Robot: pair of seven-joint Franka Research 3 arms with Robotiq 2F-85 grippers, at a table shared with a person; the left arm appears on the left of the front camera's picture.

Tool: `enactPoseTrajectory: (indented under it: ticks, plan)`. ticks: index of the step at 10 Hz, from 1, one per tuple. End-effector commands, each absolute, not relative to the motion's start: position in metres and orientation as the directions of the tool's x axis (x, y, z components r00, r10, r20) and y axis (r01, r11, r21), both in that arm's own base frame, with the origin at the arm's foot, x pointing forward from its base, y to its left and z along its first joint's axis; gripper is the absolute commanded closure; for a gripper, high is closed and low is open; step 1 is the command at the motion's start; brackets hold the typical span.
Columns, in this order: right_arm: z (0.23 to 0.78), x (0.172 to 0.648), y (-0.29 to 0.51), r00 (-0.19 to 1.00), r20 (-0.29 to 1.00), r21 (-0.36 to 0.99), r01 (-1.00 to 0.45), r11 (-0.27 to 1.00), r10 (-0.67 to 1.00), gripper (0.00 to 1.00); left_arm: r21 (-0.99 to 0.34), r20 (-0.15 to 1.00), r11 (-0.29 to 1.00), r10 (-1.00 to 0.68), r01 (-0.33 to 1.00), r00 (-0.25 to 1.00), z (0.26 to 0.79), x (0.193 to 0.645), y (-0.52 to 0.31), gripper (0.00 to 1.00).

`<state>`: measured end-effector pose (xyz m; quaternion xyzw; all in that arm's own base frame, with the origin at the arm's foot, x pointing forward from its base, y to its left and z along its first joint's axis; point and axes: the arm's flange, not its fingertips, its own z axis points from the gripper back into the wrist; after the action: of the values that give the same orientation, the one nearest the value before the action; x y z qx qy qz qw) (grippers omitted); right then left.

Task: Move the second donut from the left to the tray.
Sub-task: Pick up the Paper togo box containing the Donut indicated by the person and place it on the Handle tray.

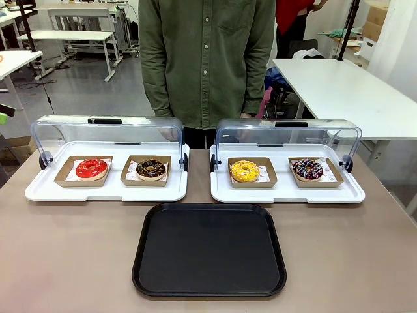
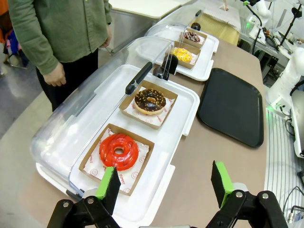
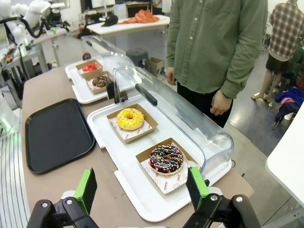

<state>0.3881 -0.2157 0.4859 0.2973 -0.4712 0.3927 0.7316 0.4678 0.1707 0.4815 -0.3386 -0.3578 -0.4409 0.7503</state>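
Fingers (image 2: 108, 184) of the left gripper (image 2: 165, 178) stand spread wide apart in open air, green pads facing each other. They hang above the left end of the worktop (image 1: 65, 261), off to the left of the left white tray (image 1: 104, 190). Fingers (image 3: 195, 187) of the right gripper (image 3: 141, 178) are spread just as wide, above the worktop's right end, off to the right of the right white tray (image 1: 287, 193).

The two white trays sit side by side along the far edge of the worktop, slightly apart. Each has a clear domed lid (image 1: 107, 130) tipped back towards a person (image 1: 207, 59) in a green shirt, who stands at the far edge.

The second donut from the left (image 1: 151, 169) has chocolate-brown icing with pale sprinkles. It rests in a square brown cardboard holder (image 1: 130, 180) on the right half of the left white tray. Beside it, on the left half, is a red-glazed donut (image 1: 91, 168). The right white tray carries a yellow donut (image 1: 244, 171) and, nearer the worktop's right edge, a dark donut with multicoloured sprinkles (image 1: 307, 169).

The black tray (image 1: 208, 251) lies flat at the middle of the worktop's near edge, in front of the gap between the white trays and well apart from both grippers.
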Motion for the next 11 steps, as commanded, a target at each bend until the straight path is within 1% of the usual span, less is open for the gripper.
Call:
enactPoseTrajectory:
  ticks: [1, 11]
  plan:
    - [0.4873, 0.3883, -0.2149, 0.241, 0.925, 0.062, -0.857, 0.512, 0.293, 0.0, -0.193, 0.832, 0.382, -0.424, 0.904, 0.357, 0.4832, 0.4678, 0.1701, 0.0]
    - [0.4873, 0.3883, -0.2149, 0.241, 0.925, 0.062, -0.857, 0.512, 0.293, 0.0, -0.193, 0.832, 0.382, -0.424, 0.904, 0.357, 0.4832, 0.4678, 0.1701, 0.0]
